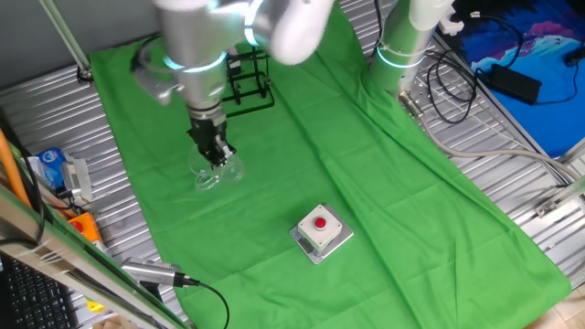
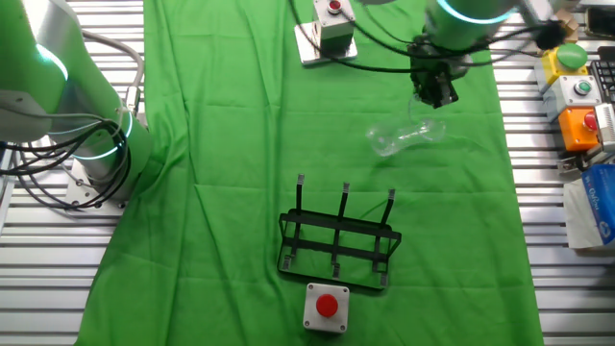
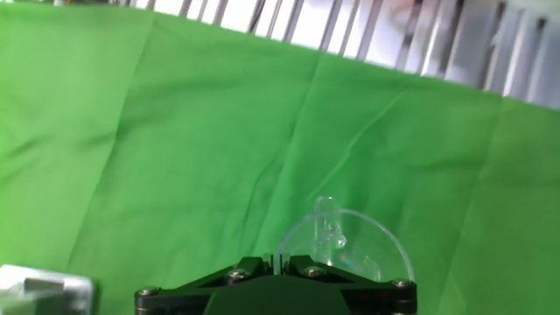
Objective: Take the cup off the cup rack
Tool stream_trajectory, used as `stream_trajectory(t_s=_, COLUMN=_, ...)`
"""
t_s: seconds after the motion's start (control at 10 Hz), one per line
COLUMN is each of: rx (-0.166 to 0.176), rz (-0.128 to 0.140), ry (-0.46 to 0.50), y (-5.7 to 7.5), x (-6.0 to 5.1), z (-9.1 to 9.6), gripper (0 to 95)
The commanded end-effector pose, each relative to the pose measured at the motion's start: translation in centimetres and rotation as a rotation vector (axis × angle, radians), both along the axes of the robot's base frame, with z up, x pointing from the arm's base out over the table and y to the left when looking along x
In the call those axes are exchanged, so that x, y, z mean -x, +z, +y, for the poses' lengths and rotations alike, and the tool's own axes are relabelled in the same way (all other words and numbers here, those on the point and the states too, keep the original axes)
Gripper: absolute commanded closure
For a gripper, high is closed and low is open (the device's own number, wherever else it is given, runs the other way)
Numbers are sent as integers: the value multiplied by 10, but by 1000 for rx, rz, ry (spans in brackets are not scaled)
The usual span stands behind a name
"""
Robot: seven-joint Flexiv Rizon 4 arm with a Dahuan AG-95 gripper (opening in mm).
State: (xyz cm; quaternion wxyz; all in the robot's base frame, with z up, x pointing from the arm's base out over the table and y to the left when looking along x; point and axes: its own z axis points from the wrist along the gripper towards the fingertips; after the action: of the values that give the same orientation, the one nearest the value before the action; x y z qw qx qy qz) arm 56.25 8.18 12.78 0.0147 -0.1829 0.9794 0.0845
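held clear glass cup [image 2: 404, 137], black wire cup rack [image 2: 338, 242]

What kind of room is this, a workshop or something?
Most likely a robotics lab. A robot arm's gripper works over a green cloth on a slatted metal table, with a second arm, cables and red-button boxes around.

I see a wrinkled green cloth [image 1: 384, 183] covering the ribbed metal bench [image 1: 55, 119], with a blue patterned fabric [image 1: 539, 55] beyond the cloth's far corner.
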Motion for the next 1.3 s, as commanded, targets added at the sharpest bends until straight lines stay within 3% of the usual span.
stream_trajectory(t_s=0.1, rx=7, rz=-37, ry=66, y=-1, x=4, z=0, gripper=760)
stream_trajectory(t_s=0.2, rx=6, rz=-39, ry=69, y=-1, x=5, z=0, gripper=760)
stream_trajectory(t_s=0.3, rx=15, rz=-50, ry=73, y=-2, x=6, z=-1, gripper=950)
stream_trajectory(t_s=0.5, rx=16, rz=-78, ry=89, y=-1, x=8, z=-2, gripper=950)
stream_trajectory(t_s=0.7, rx=18, rz=-86, ry=100, y=0, x=9, z=-4, gripper=950)
stream_trajectory(t_s=0.8, rx=46, rz=-112, ry=114, y=1, x=11, z=-7, gripper=950)
stream_trajectory(t_s=0.9, rx=52, rz=-128, ry=120, y=2, x=12, z=-9, gripper=950)
stream_trajectory(t_s=1.0, rx=56, rz=-157, ry=124, y=4, x=14, z=-11, gripper=950)
stream_trajectory(t_s=1.3, rx=68, rz=-291, ry=146, y=23, x=8, z=-5, gripper=950)
